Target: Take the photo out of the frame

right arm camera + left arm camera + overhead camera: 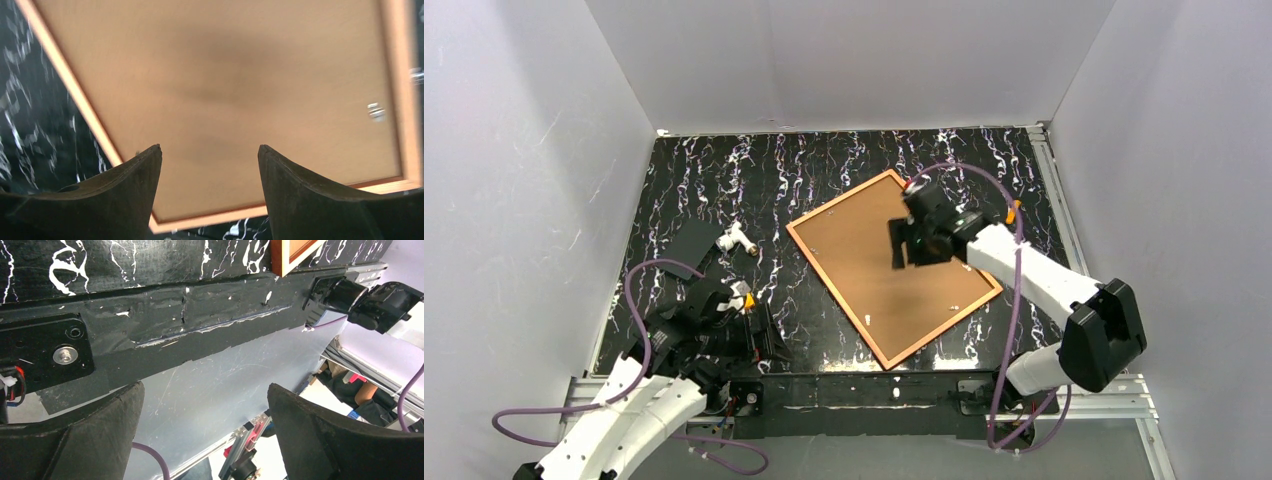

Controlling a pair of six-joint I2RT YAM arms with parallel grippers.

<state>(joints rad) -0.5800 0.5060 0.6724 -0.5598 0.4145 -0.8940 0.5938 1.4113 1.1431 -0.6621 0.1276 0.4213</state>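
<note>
The frame (839,298), a thin reddish-brown border, lies flat and skewed on the black marbled table. The photo sits inside it with its plain brown board back (874,275) facing up; the printed side is hidden. My right gripper (902,245) is open and empty above the board's right part. In the right wrist view the board (225,85) fills the picture between my fingertips (210,150), with the frame border (70,85) at the left and bottom. My left gripper (769,335) is open and empty at the near left, apart from the frame. Its view (206,387) looks over the table's near edge.
A dark grey flat piece (692,240) and a small white fitting with a brass tip (736,240) lie left of the frame. Small metal tabs (864,318) sit on the board near its lower edge. White walls enclose the table. A frame corner (295,255) shows in the left wrist view.
</note>
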